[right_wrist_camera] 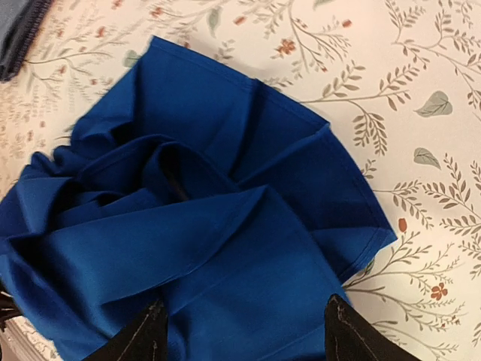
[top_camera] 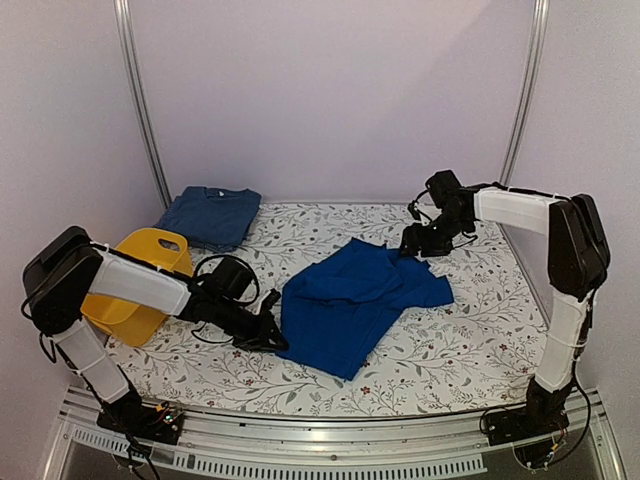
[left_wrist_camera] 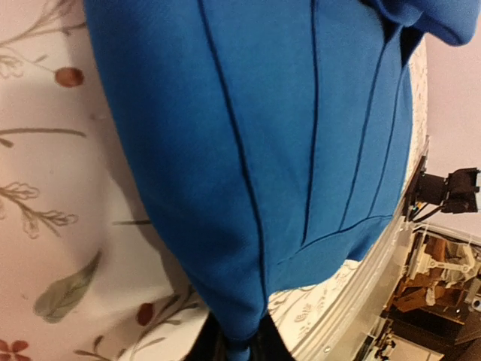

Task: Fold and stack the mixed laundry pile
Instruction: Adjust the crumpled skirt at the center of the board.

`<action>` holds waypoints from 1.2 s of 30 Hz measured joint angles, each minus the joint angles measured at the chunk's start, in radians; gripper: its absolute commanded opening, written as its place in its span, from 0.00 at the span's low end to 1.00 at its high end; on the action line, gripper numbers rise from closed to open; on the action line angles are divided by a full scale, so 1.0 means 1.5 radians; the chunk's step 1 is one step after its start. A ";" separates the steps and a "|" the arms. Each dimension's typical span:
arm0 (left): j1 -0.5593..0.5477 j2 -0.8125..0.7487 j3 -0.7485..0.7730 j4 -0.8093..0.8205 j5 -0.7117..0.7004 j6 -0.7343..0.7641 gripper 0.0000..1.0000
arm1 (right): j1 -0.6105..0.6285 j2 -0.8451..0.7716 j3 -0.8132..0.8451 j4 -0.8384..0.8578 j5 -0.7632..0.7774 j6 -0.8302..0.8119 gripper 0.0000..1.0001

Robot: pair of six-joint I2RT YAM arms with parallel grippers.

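Observation:
A royal-blue garment (top_camera: 355,300) lies crumpled in the middle of the table. My left gripper (top_camera: 272,335) is shut on its left edge; in the left wrist view the blue cloth (left_wrist_camera: 248,150) runs down between the black fingers (left_wrist_camera: 267,347). My right gripper (top_camera: 413,243) is open just above the garment's far right corner; in the right wrist view its two fingertips (right_wrist_camera: 146,335) stand wide apart over the rumpled blue cloth (right_wrist_camera: 188,241). A folded darker blue shirt (top_camera: 212,214) lies at the back left. No checked shirt shows.
A yellow plastic tub (top_camera: 138,285) stands at the left beside my left arm. The tablecloth (top_camera: 480,300) has a floral print. Metal rails (top_camera: 350,440) run along the near edge, and upright poles (top_camera: 140,100) stand at the back corners.

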 measured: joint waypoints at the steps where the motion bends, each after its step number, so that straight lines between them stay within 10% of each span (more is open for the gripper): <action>1: -0.005 0.000 0.012 -0.007 0.009 0.003 0.00 | 0.003 -0.034 -0.016 0.003 -0.020 0.000 0.70; 9: -0.042 -0.003 0.225 -0.038 0.065 0.016 0.00 | 0.063 -0.351 -0.197 0.088 -0.170 -0.006 0.73; 16: -0.043 0.062 0.468 -0.050 0.087 0.004 0.00 | 0.131 -0.421 -0.302 0.173 -0.213 0.025 0.80; 26: -0.042 0.192 0.579 -0.006 0.115 -0.092 0.00 | 0.239 -0.461 -0.335 0.244 -0.081 0.043 0.99; 36: 0.006 0.192 0.543 0.140 0.162 -0.220 0.00 | 0.291 -0.604 -0.490 0.272 0.110 0.017 0.92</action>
